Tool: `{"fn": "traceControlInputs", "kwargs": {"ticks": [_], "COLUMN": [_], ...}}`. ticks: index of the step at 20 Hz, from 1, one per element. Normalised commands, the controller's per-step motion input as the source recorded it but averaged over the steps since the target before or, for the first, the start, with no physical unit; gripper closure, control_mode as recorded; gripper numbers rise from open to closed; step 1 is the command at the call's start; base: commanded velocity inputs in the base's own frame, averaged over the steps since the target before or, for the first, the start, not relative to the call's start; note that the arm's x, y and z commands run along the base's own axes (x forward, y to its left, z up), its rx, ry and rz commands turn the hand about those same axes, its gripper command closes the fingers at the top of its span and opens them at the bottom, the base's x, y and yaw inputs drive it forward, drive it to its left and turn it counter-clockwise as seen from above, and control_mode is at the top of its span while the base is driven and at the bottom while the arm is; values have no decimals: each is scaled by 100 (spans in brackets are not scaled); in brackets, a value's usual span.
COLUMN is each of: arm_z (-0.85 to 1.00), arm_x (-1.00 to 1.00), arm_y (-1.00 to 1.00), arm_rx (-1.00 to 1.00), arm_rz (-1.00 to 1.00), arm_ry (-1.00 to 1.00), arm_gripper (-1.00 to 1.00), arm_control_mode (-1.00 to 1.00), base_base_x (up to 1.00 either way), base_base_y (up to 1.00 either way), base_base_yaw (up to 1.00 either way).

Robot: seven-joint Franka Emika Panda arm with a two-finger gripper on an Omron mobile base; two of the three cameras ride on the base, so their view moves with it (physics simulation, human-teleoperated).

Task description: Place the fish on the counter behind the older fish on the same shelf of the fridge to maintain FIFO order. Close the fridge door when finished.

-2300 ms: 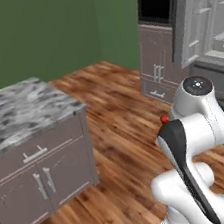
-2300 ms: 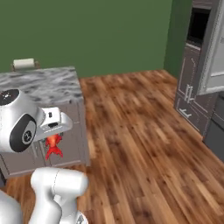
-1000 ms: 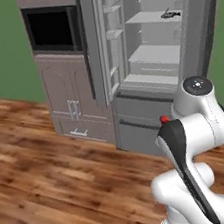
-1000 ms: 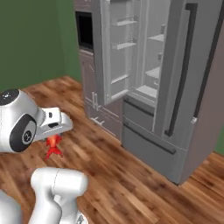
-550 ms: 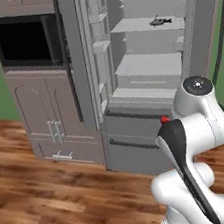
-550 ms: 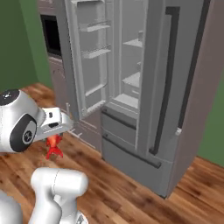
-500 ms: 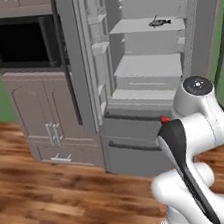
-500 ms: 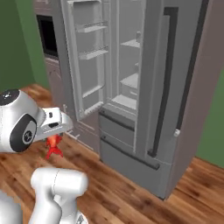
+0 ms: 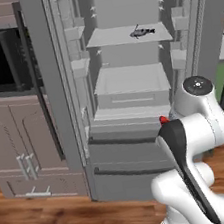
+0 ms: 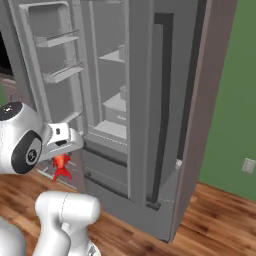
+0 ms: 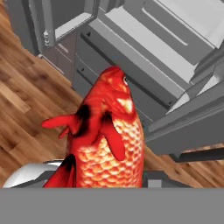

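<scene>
Hand view, item held: the fish (image 11: 107, 135), red-orange, centre of frame, rising from the bottom edge; jaws closed on it, fingertips hidden behind its body. Right base view, lower left: the gripper (image 10: 61, 150) with the same fish (image 10: 61, 165) hanging beneath, low beside the arm.
Left base view, upper centre: the fridge (image 9: 130, 81), doors open; the shelf (image 9: 118, 37), uppermost panel; the older fish (image 9: 142, 31), dark grey, right of that panel's middle, near the front.
Step in hand, by judgement: carry stage, fish not yet shelved.
Next move calls for: lifting the arm to shelf height, reaching past the grey fish, releasing behind it; door closing remains
</scene>
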Motion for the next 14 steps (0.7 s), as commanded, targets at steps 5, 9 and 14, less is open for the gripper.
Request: {"fn": "traceControlInputs", "kwargs": {"ticks": [5,9,14], "arm_z": [0,0,0], "arm_x": [0,0,0], "arm_y": [0,0,0], "arm_rx": [0,0,0], "arm_rz": [0,0,0], "arm_ry": [0,0,0], "arm_gripper": [100,100,100], "arm_control_mode": [100,100,100], "base_base_x": [67,59,56], "base_base_y": [26,31,9], "base_base_yaw": [-34,-32,-24]}}
